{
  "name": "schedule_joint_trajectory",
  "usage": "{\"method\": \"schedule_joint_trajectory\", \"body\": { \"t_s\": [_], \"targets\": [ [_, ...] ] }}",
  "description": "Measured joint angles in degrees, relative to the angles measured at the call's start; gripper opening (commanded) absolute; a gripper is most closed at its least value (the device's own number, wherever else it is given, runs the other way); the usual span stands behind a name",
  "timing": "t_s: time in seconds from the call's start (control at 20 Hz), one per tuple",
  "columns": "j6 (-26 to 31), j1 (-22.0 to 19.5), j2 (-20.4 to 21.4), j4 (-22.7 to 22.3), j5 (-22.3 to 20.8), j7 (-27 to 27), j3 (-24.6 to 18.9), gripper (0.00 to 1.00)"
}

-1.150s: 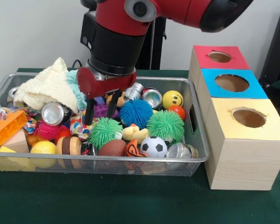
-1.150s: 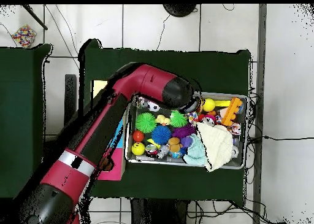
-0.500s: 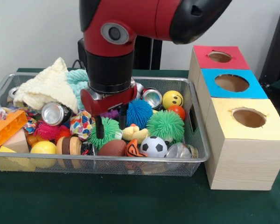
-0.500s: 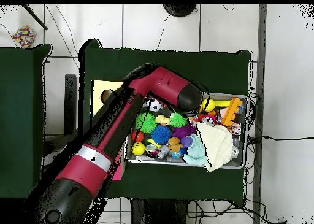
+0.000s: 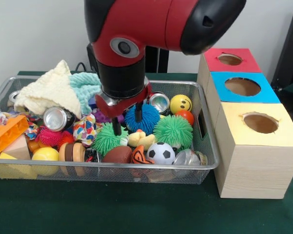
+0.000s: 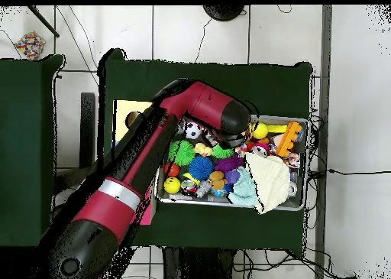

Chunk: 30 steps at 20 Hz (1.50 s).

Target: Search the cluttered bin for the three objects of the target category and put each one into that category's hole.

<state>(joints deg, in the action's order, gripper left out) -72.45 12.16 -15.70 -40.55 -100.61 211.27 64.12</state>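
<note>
Near the middle of the wire bin (image 5: 205,163), under the pincer (image 5: 127,126): green spiky ball (image 5: 109,138) at left, blue spiky ball (image 5: 142,117) just behind, second green spiky ball (image 5: 173,130) to the right. Pincer prongs apart and empty, tips straddling the left ball's upper right edge. Likely soft, light, springy; bristles yielding, so best gripped low across the core, not at the tips. Hard, slippery cans (image 5: 57,118) alongside. Three holed boxes (image 5: 256,161) stand right of the bin on the desk (image 5: 136,209).
</note>
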Motion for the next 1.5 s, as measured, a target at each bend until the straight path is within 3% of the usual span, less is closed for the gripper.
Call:
{"method": "schedule_joint_trajectory", "body": {
  "t_s": [0.25, 1.5],
  "targets": [
    [-5.3, 0.1, -1.8, 0.8, -2.3, 0.0, 0.7, 1.0],
    [-1.6, 0.2, -3.3, 0.8, -2.6, 0.0, 0.7, 1.0]
  ]
}}
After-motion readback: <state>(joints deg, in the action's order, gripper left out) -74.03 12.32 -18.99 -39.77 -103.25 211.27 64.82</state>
